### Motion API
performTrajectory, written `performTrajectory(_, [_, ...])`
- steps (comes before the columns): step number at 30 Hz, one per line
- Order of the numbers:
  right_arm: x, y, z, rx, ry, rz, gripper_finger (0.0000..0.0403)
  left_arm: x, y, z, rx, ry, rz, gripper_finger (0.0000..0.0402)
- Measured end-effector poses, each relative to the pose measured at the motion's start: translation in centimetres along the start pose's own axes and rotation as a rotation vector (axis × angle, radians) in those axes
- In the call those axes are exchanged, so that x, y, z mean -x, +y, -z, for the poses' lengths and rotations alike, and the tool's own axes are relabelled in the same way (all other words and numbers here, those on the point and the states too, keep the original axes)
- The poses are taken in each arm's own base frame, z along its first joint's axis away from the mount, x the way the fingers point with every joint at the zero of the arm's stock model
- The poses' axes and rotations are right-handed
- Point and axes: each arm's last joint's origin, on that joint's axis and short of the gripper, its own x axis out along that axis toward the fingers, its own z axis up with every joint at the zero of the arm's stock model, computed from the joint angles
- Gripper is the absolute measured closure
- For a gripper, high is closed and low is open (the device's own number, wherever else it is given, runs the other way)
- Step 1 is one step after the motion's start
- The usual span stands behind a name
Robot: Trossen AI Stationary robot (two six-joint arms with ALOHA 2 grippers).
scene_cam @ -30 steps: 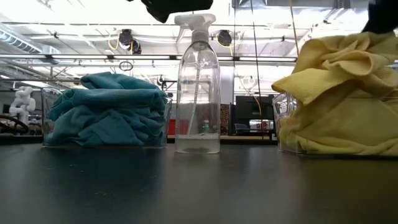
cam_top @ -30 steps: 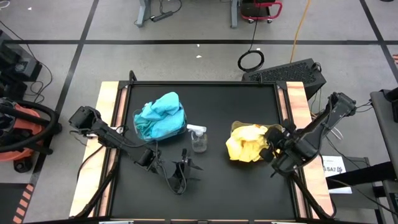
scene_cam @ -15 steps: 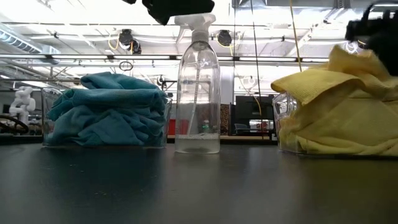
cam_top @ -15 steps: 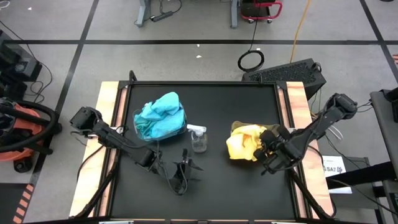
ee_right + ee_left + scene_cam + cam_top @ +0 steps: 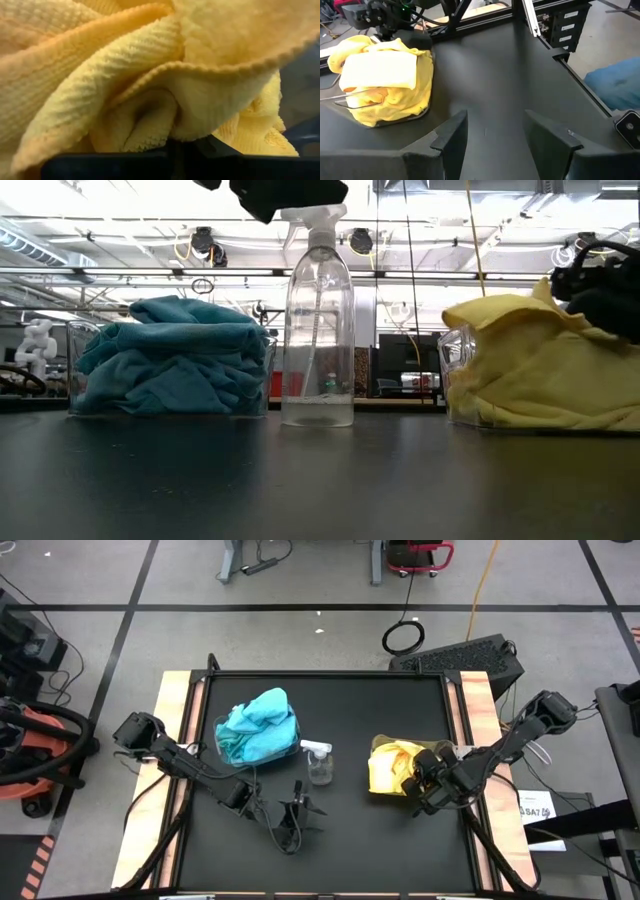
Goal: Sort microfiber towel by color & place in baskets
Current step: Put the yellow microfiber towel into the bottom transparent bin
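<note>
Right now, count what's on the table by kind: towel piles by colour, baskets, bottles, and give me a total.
Turquoise towel pile: 1
Yellow towel pile: 1
Clear baskets: 2
Spray bottle: 1
Total: 5
Single towels within each pile cannot be counted.

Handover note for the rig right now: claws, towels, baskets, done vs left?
Right claw: shut, pressed into the heap of bright yellow microfiber towels in the right clear plastic basket.
Left claw: open, empty, idle near the table's front.
Turquoise blue towels fill the left clear basket.
Done: no loose towels seen on the table.
Left: withdraw right arm.
</note>
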Motion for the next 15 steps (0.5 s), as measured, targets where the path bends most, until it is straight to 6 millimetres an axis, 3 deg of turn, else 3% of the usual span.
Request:
performTrajectory(9, [0.1,0.3,0.0,0.036,0.028,-0.012,0.0388,0.0,0.0,0.0,0.0,0.003,0.0,0.0204])
performTrajectory(15, [2.0,1.4,-1.2,0.117,0.037,-0.039,0.0336,0.1,-0.2,0.0,-0.003,0.001,0.007,0.0204])
